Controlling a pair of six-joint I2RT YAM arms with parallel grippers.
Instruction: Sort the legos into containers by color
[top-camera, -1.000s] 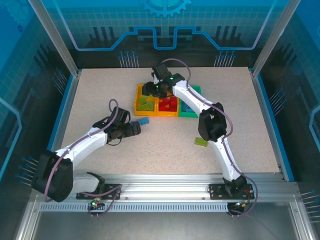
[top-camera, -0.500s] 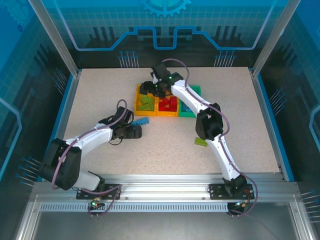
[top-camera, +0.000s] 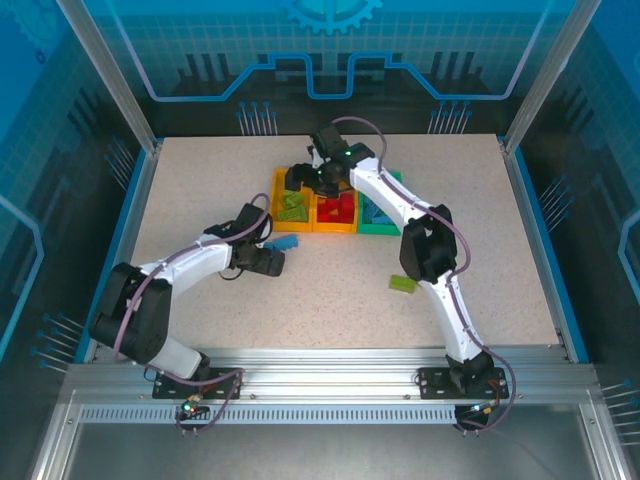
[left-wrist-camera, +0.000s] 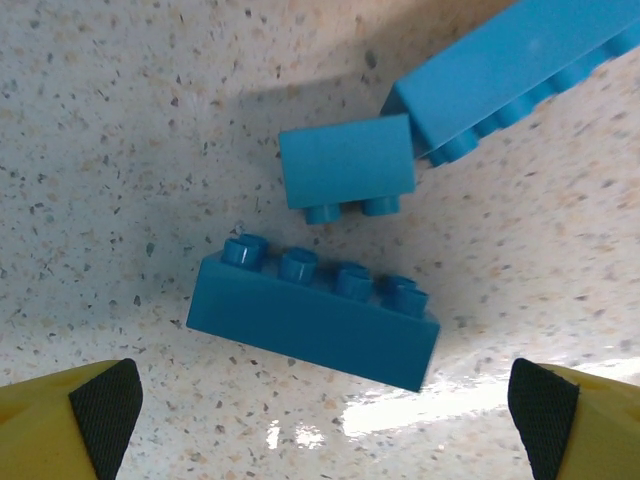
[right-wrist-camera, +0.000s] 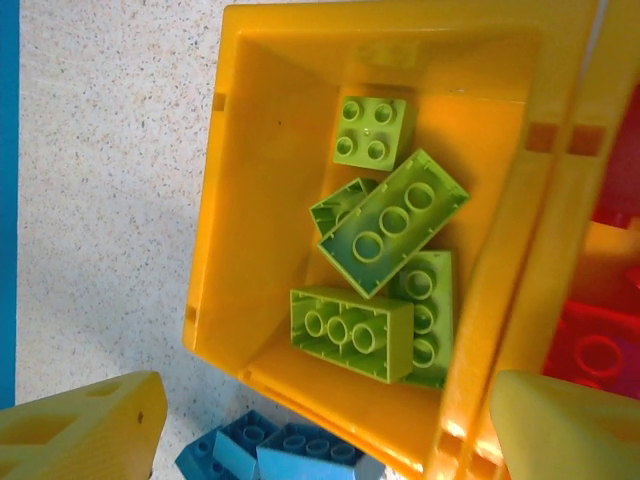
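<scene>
Three containers stand in a row at the back middle: an orange-yellow bin (top-camera: 275, 200) holding lime green legos (top-camera: 293, 208), an orange-yellow bin (top-camera: 318, 226) holding red legos (top-camera: 338, 207), and a green bin (top-camera: 376, 230). Three light blue legos (top-camera: 283, 243) lie on the table in front of the left bin. The long one (left-wrist-camera: 315, 315) is nearest my left gripper (left-wrist-camera: 325, 425), which hangs open just over them with nothing between its pads (left-wrist-camera: 105, 400). My right gripper (right-wrist-camera: 325, 430) is open above the left bin (right-wrist-camera: 260, 170), over several lime green legos (right-wrist-camera: 352, 332).
One lime green lego (top-camera: 402, 284) lies alone on the table beside the right arm's elbow. Red legos (right-wrist-camera: 598, 345) show in the bin to the right of the green ones. Blue side rails border the table (top-camera: 200, 190).
The left arm has swung in, bringing its gripper closer to the blue legos. My right gripper's fingers have spread wider above the left bin.
</scene>
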